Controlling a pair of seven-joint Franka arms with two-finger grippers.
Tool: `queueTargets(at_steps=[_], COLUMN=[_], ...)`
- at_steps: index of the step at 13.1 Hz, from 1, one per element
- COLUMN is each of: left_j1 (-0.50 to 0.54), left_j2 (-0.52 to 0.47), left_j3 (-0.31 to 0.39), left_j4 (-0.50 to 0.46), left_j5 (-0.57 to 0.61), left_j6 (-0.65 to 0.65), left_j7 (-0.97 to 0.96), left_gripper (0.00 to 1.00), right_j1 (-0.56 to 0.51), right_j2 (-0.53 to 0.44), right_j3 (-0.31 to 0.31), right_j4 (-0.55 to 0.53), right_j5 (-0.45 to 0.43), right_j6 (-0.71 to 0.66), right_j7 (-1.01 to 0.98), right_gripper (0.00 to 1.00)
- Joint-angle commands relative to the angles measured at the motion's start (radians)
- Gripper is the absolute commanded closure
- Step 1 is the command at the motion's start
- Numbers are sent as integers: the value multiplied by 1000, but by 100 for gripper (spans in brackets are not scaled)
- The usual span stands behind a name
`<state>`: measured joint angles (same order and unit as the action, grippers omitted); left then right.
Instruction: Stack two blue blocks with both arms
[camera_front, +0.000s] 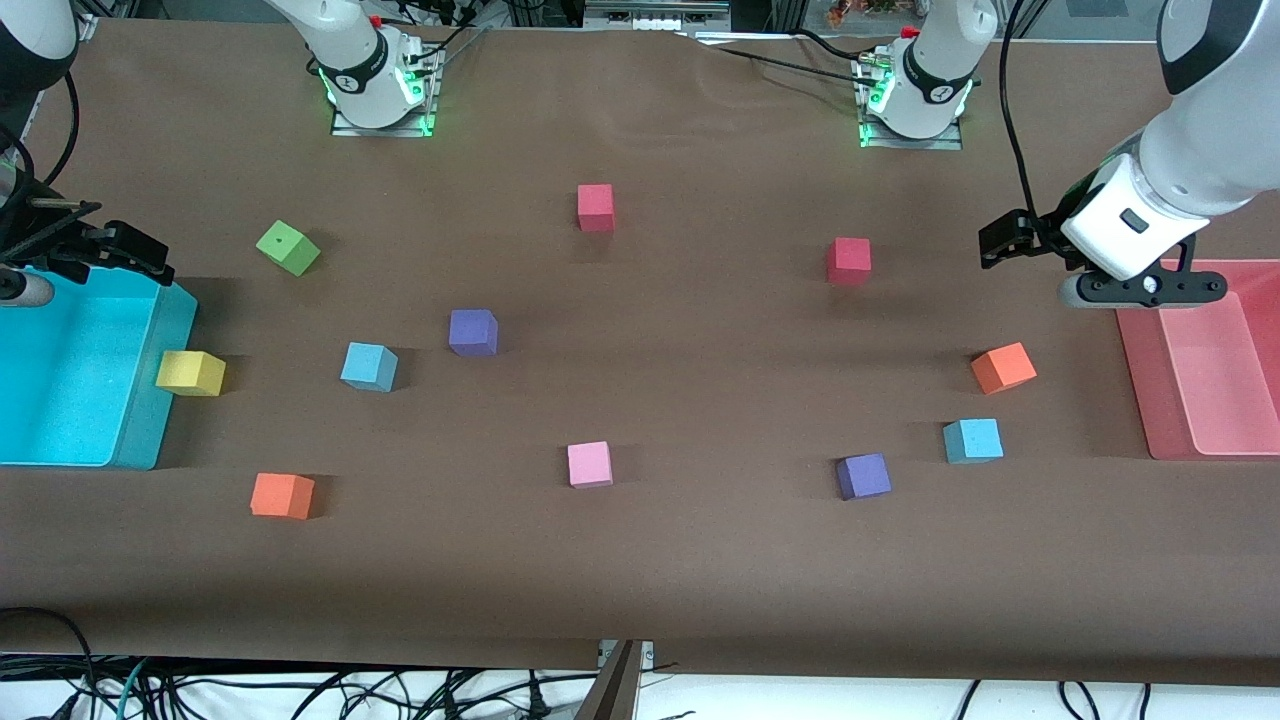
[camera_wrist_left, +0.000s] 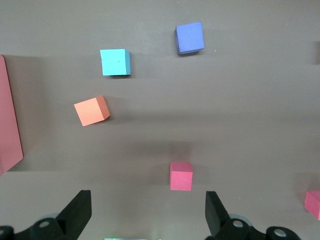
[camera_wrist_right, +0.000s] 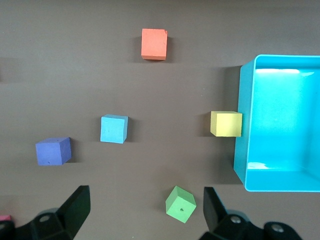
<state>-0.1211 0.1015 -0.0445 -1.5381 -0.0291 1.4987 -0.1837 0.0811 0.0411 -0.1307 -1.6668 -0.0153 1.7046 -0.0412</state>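
One blue block (camera_front: 369, 366) lies toward the right arm's end of the table, between a yellow cube and a purple cube; it also shows in the right wrist view (camera_wrist_right: 114, 128). The other blue block (camera_front: 973, 440) lies toward the left arm's end, beside a purple cube; it also shows in the left wrist view (camera_wrist_left: 115, 62). My left gripper (camera_front: 1000, 245) (camera_wrist_left: 147, 200) hangs high over the table near a red cube (camera_wrist_left: 180, 175), open and empty. My right gripper (camera_front: 130, 255) (camera_wrist_right: 146, 197) hangs high near the green cube (camera_wrist_right: 180, 204), open and empty.
A cyan bin (camera_front: 150, 400) stands at the right arm's end with a yellow cube (camera_front: 190, 372) against it. A pink tray (camera_front: 1140, 380) lies at the left arm's end. Red, pink, orange and purple cubes are scattered over the brown table.
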Motion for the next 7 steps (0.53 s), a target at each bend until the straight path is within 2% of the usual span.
queueTargets(at_steps=[1, 7], left_j1=[-5, 1], left_j2=[-8, -6], left_j3=[2, 6], left_j4=[9, 7], left_j5=[23, 24], left_j6=[-12, -9], left_j7=[6, 9], left_gripper=[0, 0], right_j1=[0, 0], right_j2=[-9, -9], right_j3=[2, 2], right_j4=[-5, -7], right_j5=[-8, -8], right_j6=[-6, -6], right_j7=[-2, -3], right_gripper=[0, 0])
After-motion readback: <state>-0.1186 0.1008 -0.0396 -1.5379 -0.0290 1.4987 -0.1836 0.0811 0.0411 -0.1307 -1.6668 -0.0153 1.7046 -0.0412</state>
